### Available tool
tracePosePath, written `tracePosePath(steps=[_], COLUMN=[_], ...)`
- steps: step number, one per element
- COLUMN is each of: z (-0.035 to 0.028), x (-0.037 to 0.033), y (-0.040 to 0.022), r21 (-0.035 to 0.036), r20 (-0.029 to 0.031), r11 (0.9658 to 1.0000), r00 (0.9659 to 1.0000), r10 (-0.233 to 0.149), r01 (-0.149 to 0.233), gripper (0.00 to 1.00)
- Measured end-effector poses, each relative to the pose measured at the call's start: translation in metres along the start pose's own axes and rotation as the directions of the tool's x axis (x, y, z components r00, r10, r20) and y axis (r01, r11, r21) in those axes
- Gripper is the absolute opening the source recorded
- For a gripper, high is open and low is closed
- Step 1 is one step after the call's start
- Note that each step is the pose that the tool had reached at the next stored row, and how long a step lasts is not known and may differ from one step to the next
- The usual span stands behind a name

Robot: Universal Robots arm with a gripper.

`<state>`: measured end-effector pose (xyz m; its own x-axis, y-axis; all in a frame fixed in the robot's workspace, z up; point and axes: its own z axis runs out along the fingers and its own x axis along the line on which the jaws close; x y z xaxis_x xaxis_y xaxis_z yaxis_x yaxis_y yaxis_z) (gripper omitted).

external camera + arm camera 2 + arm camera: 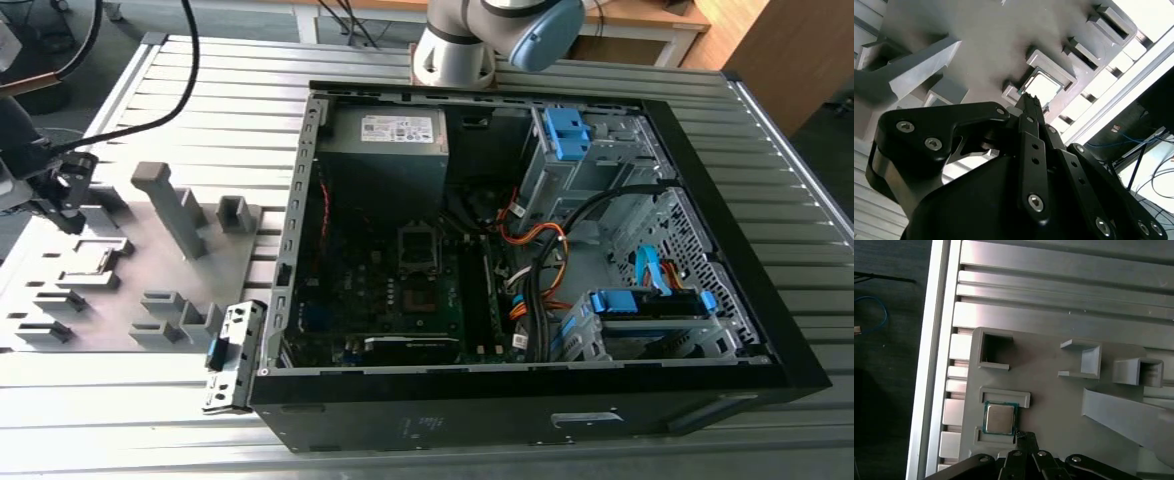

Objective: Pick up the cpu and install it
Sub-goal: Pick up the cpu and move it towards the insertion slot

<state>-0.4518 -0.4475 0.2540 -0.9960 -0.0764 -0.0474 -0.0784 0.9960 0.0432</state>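
Note:
The cpu (1000, 418), a small silvery square with a dark green rim, lies flat in a shallow pocket of the grey fixture plate (1054, 405). In the second wrist view the cpu (1043, 86) shows just past the fingertips. My gripper (1023, 436) hovers over the plate with its black fingers together and nothing between them, the tip beside one edge of the chip. At the exterior view's left the gripper (56, 186) hangs above the fixture plate (120, 300). The black socket frame (416, 248) sits on the motherboard inside the open computer case (801, 350).
Upright grey blocks (171, 208) and small holders stand on the fixture plate around the chip. Black cables (160, 90) run above the ribbed metal table (214, 110). The case holds blue drive brackets (646, 303), orange wires and a power supply (382, 148).

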Motion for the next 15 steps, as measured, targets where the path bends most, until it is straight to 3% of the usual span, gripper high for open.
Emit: tracePosePath(steps=[10, 15], z=[0.0173, 0.0223], x=[0.0042, 0.0044], y=[-0.0005, -0.0007], r21=[0.0044, 0.0083], r20=[0.001, 0.0052], r11=[0.9987, 0.9901], r00=[0.9987, 0.9901], r10=[0.051, 0.14], r01=[-0.051, -0.14], gripper=[0.11, 0.11])
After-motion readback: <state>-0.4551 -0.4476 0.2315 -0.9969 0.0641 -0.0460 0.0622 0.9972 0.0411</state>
